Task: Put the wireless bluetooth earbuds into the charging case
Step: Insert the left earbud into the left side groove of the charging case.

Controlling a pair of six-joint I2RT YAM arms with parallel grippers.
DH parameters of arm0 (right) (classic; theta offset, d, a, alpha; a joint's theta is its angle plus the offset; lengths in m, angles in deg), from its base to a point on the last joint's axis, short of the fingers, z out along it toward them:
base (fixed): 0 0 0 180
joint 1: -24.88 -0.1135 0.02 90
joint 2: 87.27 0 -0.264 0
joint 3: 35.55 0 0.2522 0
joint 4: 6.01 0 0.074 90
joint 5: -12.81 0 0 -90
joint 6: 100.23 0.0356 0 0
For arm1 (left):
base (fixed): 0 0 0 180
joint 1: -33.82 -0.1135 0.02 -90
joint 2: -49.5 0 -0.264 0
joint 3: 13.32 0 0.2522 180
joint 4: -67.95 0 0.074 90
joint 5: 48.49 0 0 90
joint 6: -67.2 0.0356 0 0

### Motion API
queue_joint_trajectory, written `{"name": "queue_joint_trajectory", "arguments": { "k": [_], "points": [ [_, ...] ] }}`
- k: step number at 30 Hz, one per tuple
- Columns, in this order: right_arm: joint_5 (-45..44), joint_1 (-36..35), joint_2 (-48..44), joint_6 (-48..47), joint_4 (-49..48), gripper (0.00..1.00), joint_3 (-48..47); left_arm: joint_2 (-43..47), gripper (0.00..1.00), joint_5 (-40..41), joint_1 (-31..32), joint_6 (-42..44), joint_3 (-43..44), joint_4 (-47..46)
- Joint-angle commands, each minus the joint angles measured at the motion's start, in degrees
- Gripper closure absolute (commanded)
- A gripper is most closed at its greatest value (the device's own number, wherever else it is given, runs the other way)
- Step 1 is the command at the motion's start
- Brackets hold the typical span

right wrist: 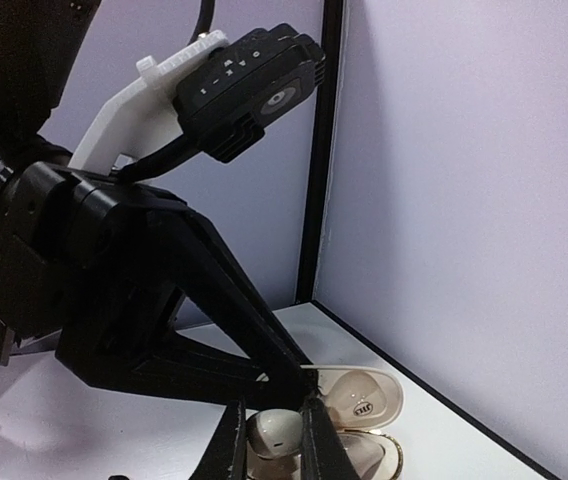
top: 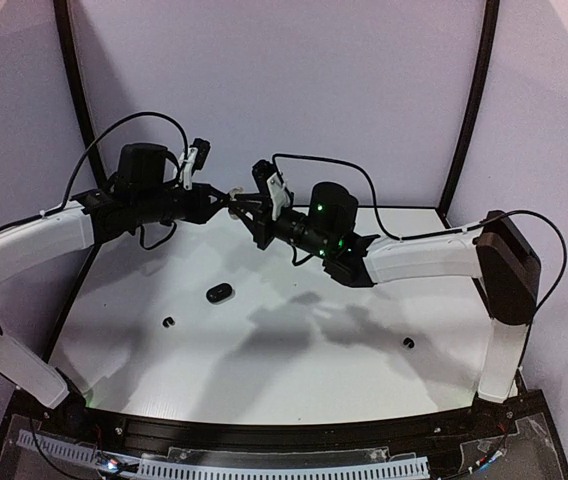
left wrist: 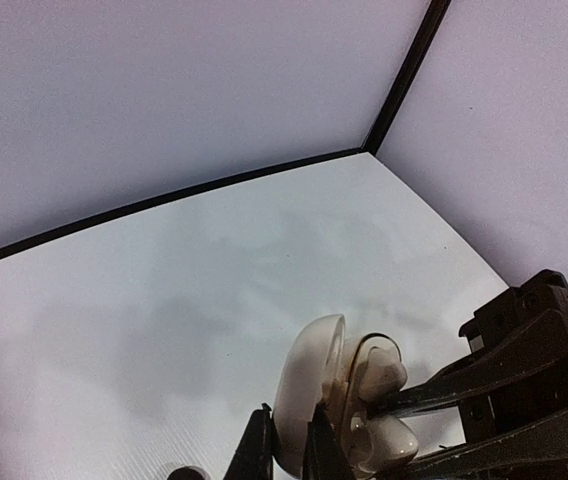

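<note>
Pinched tight in the right end effector (right wrist: pixel 272 442): one white earbud (right wrist: pixel 274 430). Held right at the mouth of the open white charging case (right wrist: pixel 359 398), just under the flipped-up lid.

Clenched on that case from the other side: the left end effector (left wrist: pixel 289 450), gripping the open lid.

Both up in the air, tip to tip, above the far part of the desk (top: pixel 294 350).

From the left wrist: case standing on its edge, lid open to the left. Earbud tucked into the case, with the thin black fingers (left wrist: pixel 434 395) of the right end effector poking in from the right. Another white lump just below it in the case. Cannot tell what that is.

Down on the desk, well apart from both end effectors: a small black case (top: pixel 219 293), lying flat toward the left side. Near it, a bit closer to the arms, one black earbud (top: pixel 169 322). Far over on the right side, another black earbud (top: pixel 408 342). Each alone on the bare desk, touching nothing else.

All around: pale walls (top: pixel 284 90), with black poles (top: pixel 469 110) in the corners.
</note>
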Motion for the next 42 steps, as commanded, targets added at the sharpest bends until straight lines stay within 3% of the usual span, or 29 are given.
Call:
{"name": "queue_joint_trajectory", "arguments": {
  "k": [1,15,26,42],
  "points": [
    [-4.21,0.42,0.05,-1.65,8.08,0.96,0.69,2.95,0.99,-3.41,0.04,-0.72,2.59,-2.76],
    [-6.38,0.47,-0.94,-3.08,11.73,0.84,-0.74,1.24,0.99,-6.74,-1.0,-3.18,4.15,1.24],
    [-6.38,0.47,-0.94,-3.89,14.66,0.8,-2.02,0.44,0.99,-8.15,-1.12,-3.52,4.09,3.35],
    [-3.01,0.46,-2.74,-6.33,17.63,0.57,-6.52,0.35,0.99,-9.27,-1.1,-2.22,3.59,4.6]
  ]
}}
